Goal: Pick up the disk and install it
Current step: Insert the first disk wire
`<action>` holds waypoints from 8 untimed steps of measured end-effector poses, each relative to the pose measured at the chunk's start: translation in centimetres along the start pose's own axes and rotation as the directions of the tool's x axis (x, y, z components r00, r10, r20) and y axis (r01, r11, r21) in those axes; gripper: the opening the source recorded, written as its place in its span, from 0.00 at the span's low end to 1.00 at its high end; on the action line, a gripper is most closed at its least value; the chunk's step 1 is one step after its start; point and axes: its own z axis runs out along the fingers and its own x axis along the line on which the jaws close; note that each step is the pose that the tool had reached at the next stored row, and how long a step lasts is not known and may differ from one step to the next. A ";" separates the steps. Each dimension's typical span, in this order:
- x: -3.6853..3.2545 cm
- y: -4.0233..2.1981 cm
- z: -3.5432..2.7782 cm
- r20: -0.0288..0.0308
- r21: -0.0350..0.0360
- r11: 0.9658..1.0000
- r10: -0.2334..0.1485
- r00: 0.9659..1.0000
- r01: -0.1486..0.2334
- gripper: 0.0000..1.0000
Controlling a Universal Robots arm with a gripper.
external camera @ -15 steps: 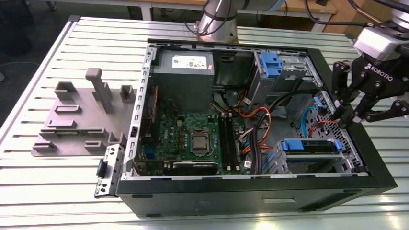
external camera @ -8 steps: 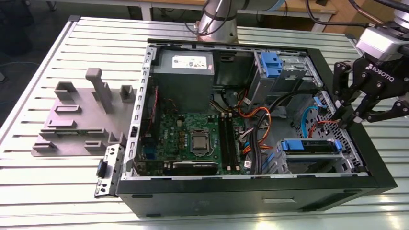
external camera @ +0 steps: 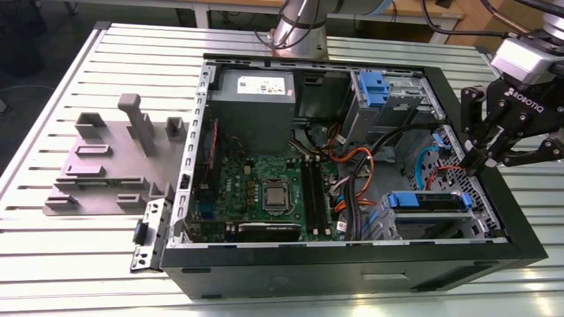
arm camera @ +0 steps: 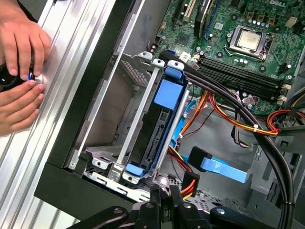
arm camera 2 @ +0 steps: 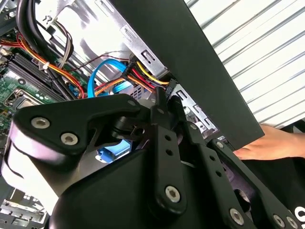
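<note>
Sitting on the slatted surface, the open computer case holds the disk edge-on in its drive cage, cables crowding alongside. The end effector hangs clenched on a cable's end connector, close by that cage; a person's hands rest outside.

You had one open computer case, one gripper, one disk, one grey fixture plate at the exterior view's left, and two hands.

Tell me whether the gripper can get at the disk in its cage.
Probably yes: the gripper hangs close to the disk, whose exposed edge lies uncovered in the open case; cables run alongside, not across.
</note>
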 end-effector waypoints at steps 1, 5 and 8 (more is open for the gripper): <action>0.00 0.00 0.00 0.000 0.000 1.000 0.000 1.000 0.000 0.21; 0.00 0.00 0.00 -0.001 -0.001 1.000 0.000 1.000 0.000 0.21; 0.00 0.00 0.00 -0.002 -0.001 1.000 0.000 1.000 0.000 0.21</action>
